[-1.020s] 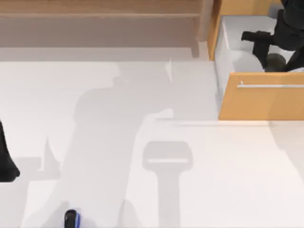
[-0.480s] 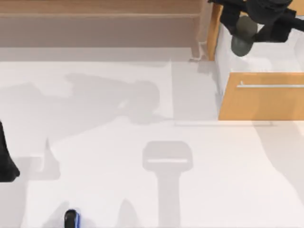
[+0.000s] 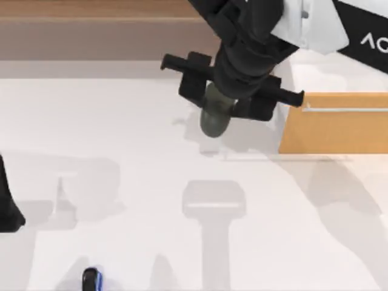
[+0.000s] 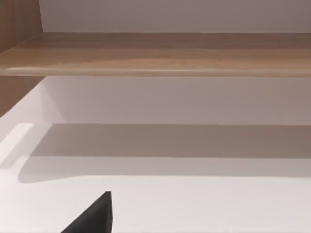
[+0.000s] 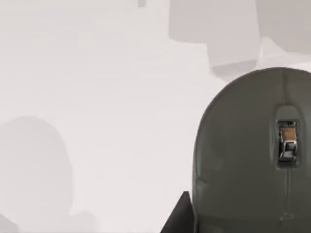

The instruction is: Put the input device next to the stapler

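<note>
One mouse (image 3: 215, 118) in right gripper (image 3: 225, 100) — long axis near-vertical

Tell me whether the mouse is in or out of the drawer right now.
Out. In the top view the right claw holds the mouse in the air over the white table, left of the open wooden drawer.

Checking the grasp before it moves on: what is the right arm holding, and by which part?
The right gripper holds the mouse by one end; the other end hangs free.
</note>
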Controlling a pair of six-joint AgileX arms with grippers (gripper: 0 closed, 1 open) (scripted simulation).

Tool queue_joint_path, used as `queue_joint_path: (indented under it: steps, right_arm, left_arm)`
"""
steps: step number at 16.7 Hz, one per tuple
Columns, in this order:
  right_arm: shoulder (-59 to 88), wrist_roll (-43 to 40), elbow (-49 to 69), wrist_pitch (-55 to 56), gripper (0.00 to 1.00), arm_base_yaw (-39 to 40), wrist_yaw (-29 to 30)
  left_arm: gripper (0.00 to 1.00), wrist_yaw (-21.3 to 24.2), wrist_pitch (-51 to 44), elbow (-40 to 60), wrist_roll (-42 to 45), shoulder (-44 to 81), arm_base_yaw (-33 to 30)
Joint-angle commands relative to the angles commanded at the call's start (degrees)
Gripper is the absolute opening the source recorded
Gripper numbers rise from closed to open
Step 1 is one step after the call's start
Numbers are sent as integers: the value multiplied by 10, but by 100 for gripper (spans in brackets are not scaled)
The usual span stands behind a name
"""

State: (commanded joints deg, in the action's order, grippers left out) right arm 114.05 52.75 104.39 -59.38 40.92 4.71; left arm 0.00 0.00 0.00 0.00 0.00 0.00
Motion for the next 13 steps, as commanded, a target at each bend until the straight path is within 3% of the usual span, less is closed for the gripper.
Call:
queue_joint_path:
  steps: [8, 13]
  right_arm:
    - [26, 134, -117, 26, 0, 201, 5]
    - [46, 181, -164, 33, 0, 277, 8]
  left_arm:
    - [100, 0, 0, 0, 0, 0, 0]
    - [100, 0, 0, 0, 0, 0, 0]
